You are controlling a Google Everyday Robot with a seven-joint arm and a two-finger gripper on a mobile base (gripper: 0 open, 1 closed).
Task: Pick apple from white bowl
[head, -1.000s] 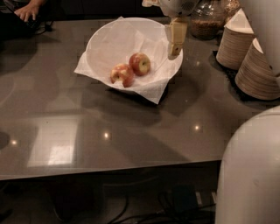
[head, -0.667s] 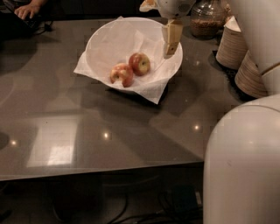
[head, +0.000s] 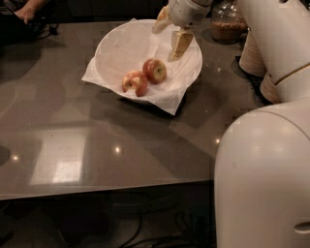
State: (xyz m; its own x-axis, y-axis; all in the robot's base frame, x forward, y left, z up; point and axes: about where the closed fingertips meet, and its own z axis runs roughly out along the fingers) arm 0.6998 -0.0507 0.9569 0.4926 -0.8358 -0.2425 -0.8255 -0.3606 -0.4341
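The whole red apple (head: 155,70) with a yellow-green patch lies in the large white bowl (head: 112,44), which is lined with crumpled white paper. A bitten apple (head: 135,83) showing pale flesh lies just left of it, touching or nearly so. My gripper (head: 165,42) hangs over the bowl's far right side, above and slightly right of the whole apple. It is open and empty, with one tan finger (head: 180,44) pointing down and the other finger (head: 161,23) further back.
The bowl sits on a glossy grey table (head: 97,145). Stacks of disposable plates (head: 253,54) stand at the right edge, and a glass jar (head: 226,23) at the back. A person's hand (head: 26,12) rests at the far left. My white arm body (head: 264,179) fills the front right.
The gripper has moved left and slightly back, from the bowl's right rim to over its inside. The apples and bowl have not moved.
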